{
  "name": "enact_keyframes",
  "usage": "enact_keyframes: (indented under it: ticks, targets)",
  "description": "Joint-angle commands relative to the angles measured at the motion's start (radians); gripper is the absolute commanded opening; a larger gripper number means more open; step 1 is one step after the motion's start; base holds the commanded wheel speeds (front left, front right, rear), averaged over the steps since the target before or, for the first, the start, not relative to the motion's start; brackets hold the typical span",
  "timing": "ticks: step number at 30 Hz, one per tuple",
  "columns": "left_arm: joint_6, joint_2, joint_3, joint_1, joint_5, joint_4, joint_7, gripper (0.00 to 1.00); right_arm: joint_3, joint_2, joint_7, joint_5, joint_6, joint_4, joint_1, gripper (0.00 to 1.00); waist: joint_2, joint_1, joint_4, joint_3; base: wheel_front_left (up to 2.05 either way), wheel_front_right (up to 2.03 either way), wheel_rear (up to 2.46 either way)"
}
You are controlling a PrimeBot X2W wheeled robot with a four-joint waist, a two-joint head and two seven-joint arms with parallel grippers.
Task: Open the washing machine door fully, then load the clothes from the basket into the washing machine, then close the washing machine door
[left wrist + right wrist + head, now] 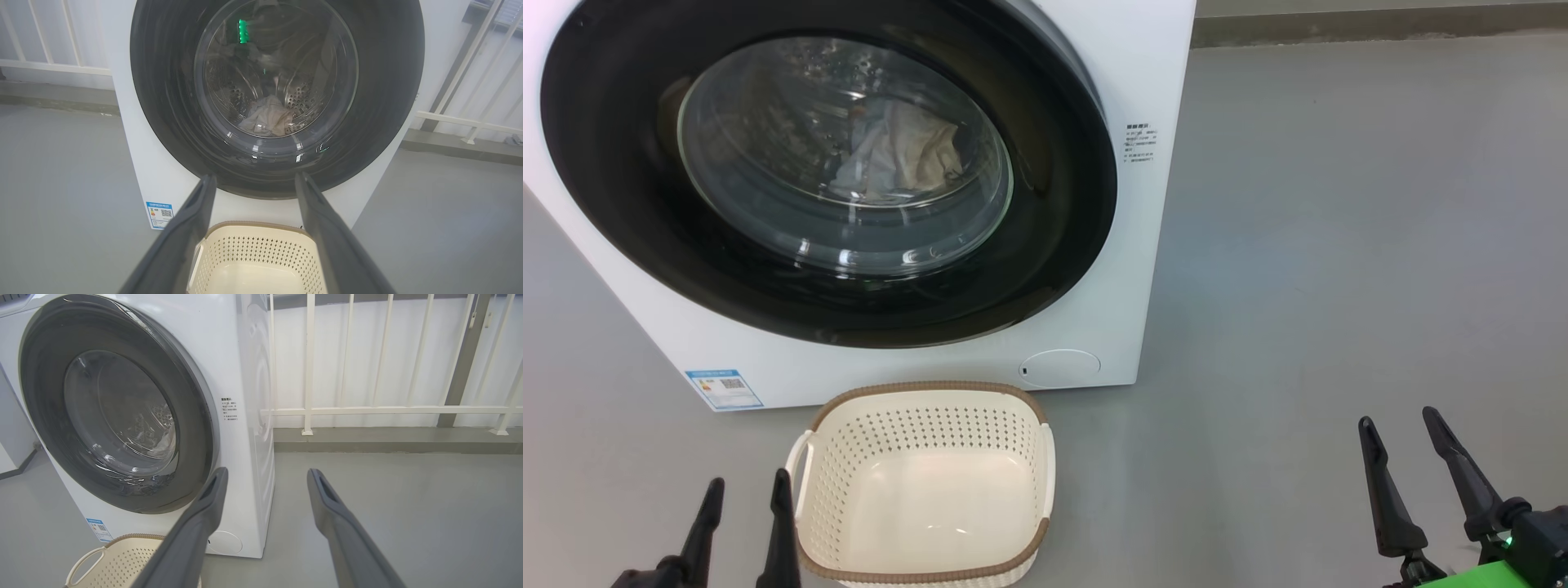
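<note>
Washing machine door (829, 175): glossy black rim, bulging glass ctr.

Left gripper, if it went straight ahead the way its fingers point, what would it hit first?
Probably the closed washing machine door, around its lower glass and black rim. The open left gripper seems aimed above the basket, though depth is hard to judge.

Door (792, 204) shut; clothes (903, 155) inside; basket (931, 441) empty.
</note>
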Motion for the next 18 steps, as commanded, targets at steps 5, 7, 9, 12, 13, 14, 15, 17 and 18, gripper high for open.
enact_keyframes:
  ticks: [5,7,9,12,13,14,15,17,18]
  targets:
    - [0.0,-0.009,-0.006,0.006,-0.01,0.034,0.001,0.0,0.0,0.007,0.0,0.005,0.0,0.039,0.003,0.0,0.0,0.0,0.0,0.0,0.0,0.0,0.0]
    - [0.0,-0.013,-0.008,0.01,-0.021,0.045,0.004,0.0,0.001,0.012,0.002,0.018,0.0,0.054,0.004,0.0,0.0,0.0,0.0,0.0,0.0,0.0,0.0]
    - [0.0,-0.012,-0.008,0.008,-0.044,0.046,0.008,0.0,0.002,0.012,0.007,0.042,0.0,0.056,0.002,0.0,0.0,0.0003,0.0,0.0,0.0,0.0,0.0]
    - [0.0,-0.01,-0.007,0.004,-0.078,0.048,0.016,0.0,0.003,0.011,0.014,0.078,0.0,0.061,-0.003,0.0,0.0,0.0021,0.0,-0.002,0.0,0.0,0.0]
    - [0.001,-0.009,-0.007,0.002,-0.089,0.048,0.018,0.0,0.004,0.011,0.017,0.09,0.0,0.063,-0.004,0.0,0.0,0.0023,0.0,-0.003,0.0,0.0,0.0]
    - [0.001,-0.008,-0.007,0.001,-0.101,0.049,0.021,0.0,0.004,0.01,0.019,0.102,0.0,0.065,-0.006,0.0,0.0,0.0018,0.0,-0.003,0.0,0.0,0.0]
    - [0.001,-0.008,-0.007,-0.001,-0.112,0.051,0.023,0.0,0.005,0.01,0.021,0.114,0.0,0.068,-0.008,0.0,0.0,0.0011,0.0,-0.003,0.0,0.0,0.0]
    - [0.001,-0.006,-0.006,-0.005,-0.134,0.053,0.028,0.0,0.006,0.01,0.026,0.137,0.0,0.072,-0.012,0.0,0.0,0.0002,0.0,-0.002,0.0,0.0,0.0]
    - [0.001,-0.006,-0.006,-0.007,-0.145,0.055,0.03,0.0,0.006,0.01,0.028,0.149,0.0,0.075,-0.014,0.0,0.0,0.0001,0.0,-0.002,0.0,0.0,0.0]
